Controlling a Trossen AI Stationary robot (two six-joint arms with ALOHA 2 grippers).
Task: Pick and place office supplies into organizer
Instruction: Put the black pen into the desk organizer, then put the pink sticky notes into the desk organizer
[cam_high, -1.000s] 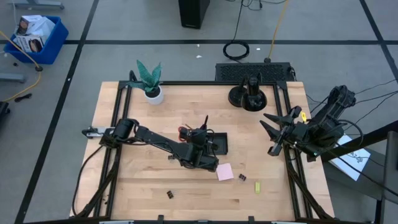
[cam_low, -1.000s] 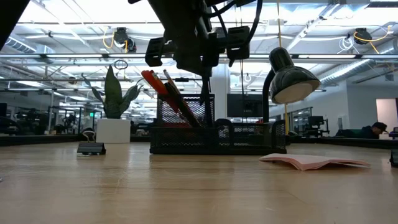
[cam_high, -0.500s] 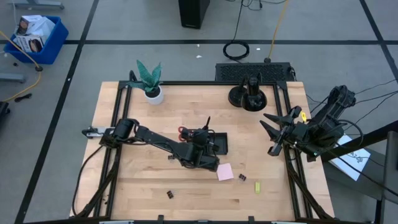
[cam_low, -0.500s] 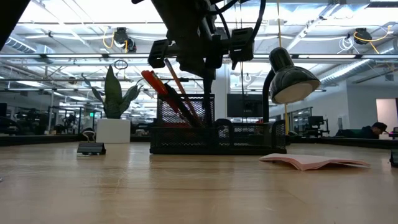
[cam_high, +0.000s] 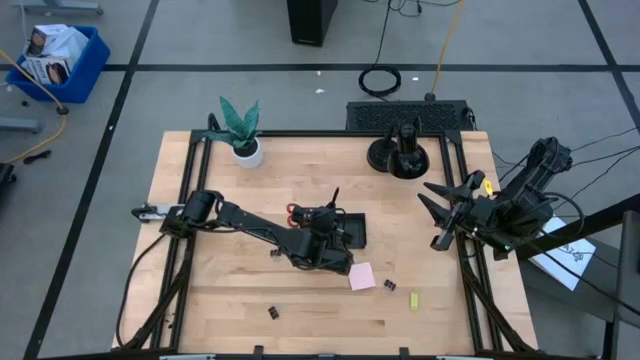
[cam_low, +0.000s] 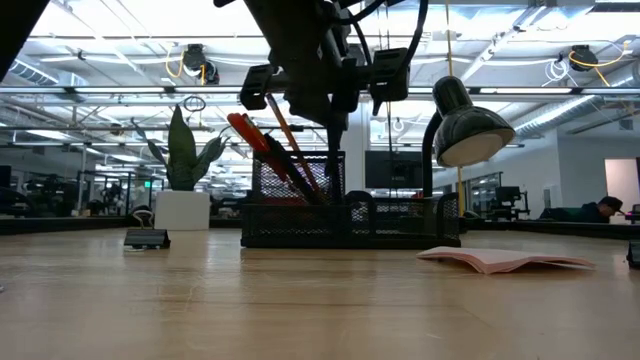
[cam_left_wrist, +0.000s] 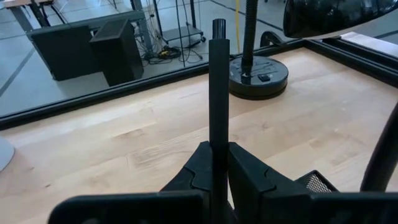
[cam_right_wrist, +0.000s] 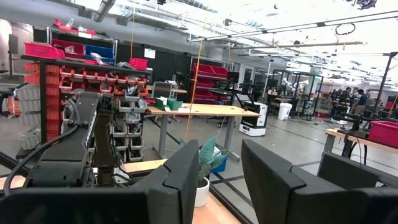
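wooden table (cam_high: 230, 300) seen from above: i find my left gripper (cam_high: 328, 215) over the organizer (cam_high: 350, 230) mid-table; pink sticky-note pad (cam_high: 362, 277) lies just beside it; right gripper (cam_high: 437, 212) waits at the right edge. low view: organizer (cam_low: 350, 225) holds orange pencils (cam_low: 262, 140). left wrist: fingers (cam_left_wrist: 245, 168) pinch an upright black pen (cam_left_wrist: 218, 93). right wrist: fingers (cam_right_wrist: 273, 174) stand apart, empty.

The tabletop (cam_high: 240, 300) is pale, matt wood with visible grain. The organizer (cam_low: 400, 222) is black wire mesh. The held pen (cam_left_wrist: 218, 87) looks smooth, matt black plastic.
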